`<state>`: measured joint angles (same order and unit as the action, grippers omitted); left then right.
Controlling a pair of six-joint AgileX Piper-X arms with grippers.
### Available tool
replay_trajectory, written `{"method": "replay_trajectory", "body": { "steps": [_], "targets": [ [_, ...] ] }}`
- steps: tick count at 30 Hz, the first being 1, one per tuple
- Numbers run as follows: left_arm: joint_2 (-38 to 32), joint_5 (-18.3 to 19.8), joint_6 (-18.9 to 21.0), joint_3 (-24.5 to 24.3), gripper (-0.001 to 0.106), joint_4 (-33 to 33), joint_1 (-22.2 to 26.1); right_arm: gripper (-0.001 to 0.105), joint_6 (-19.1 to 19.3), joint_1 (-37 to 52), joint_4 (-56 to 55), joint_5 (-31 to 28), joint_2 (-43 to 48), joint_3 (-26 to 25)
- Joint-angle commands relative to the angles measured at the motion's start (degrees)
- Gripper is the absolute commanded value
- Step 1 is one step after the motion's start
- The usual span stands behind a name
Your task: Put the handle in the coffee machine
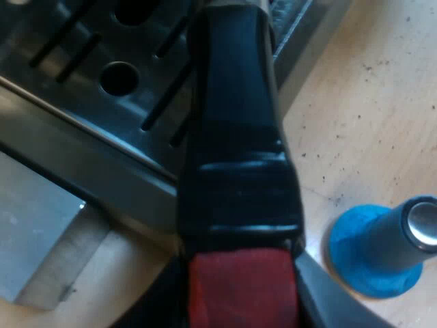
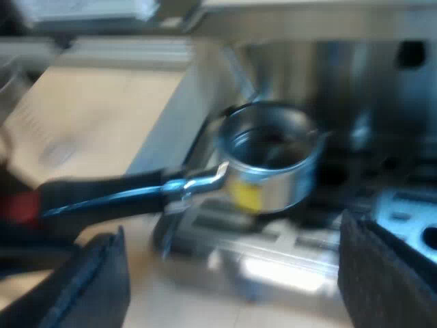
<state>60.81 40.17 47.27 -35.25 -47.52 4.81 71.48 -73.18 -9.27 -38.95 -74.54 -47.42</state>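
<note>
Nearest: glossy black handle (image 1: 235,137) with a red end, part of the metal coffee holder. Our left gripper (image 1: 240,301) closes on either side of that red end, and we judge the handle firmly held.

Beyond the hand: slotted steel drip tray (image 1: 102,75) of the espresso machine.

Beside the hand, apart from the handle: blue tamper (image 1: 382,249) with a grey stem, upright on the pale wooden table (image 1: 369,102).

Our right gripper (image 2: 232,280): fingers wide, holding nothing.

Ahead of it: the holder's round steel basket (image 2: 270,160), in the air before the espresso machine (image 2: 369,75) and not yet locked in.

Handling note: we should keep the basket level and raise it squarely under the brewing head. Only once it seats should we swing the handle. The free hand is best kept off its path.
</note>
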Motion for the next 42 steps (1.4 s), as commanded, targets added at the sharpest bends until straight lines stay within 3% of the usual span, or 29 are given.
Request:
{"method": "replay_trajectory", "body": {
  "steps": [1, 4, 6, 10, 12, 17, 24, 28, 32, 35, 42],
  "targets": [
    [1.0, 3.7, -2.6, -1.1, 0.000, -0.8, -0.1, 0.064, 3.1, -1.8, 7.2, -7.7, -3.0, 0.8],
    [2.9, 5.3, -2.9, -2.0, 0.000, -0.5, -0.1, 0.064, 9.0, -2.4, 14.9, -10.1, -8.0, 1.0],
    [3.1, 5.9, -2.9, -2.1, 0.000, 0.5, -0.1, 0.064, 11.0, -2.4, 18.1, -10.6, -9.6, 1.0],
    [5.1, 6.4, -2.9, -3.0, 0.000, 1.7, -0.1, 0.064, 18.8, -2.4, 30.5, -17.7, -16.1, 1.0],
    [6.2, 6.7, -2.9, -3.6, 0.000, 1.7, -0.1, 0.064, 20.4, -2.4, 32.7, -19.9, -17.6, 1.0],
    [7.8, 8.7, -2.8, -5.9, 0.000, 1.6, -0.1, 0.064, 20.4, -2.4, 36.6, -21.6, -20.2, 1.0],
    [9.1, 8.6, -2.8, -8.9, 0.000, 1.6, 0.7, 0.064, 20.4, -2.4, 37.8, -22.2, -20.6, 1.0],
    [9.1, 12.4, -2.8, -10.7, 0.000, 1.1, 3.6, 0.064, 20.4, -2.4, 37.8, -22.6, -20.6, 1.0],
    [9.1, 13.0, -3.1, -11.0, 0.000, 1.0, 3.5, 0.064, 20.3, -2.4, 37.8, -22.6, -20.6, 1.0],
    [9.1, 13.4, -5.4, -11.0, 0.000, -0.7, 2.6, 0.064, 20.3, -2.4, 37.8, -22.6, -20.6, 1.0],
    [9.1, 13.4, -5.2, -11.3, 0.000, 0.1, 2.4, 0.064, 20.3, -2.4, 37.8, -22.6, -20.6, 1.0]
  ]
}}
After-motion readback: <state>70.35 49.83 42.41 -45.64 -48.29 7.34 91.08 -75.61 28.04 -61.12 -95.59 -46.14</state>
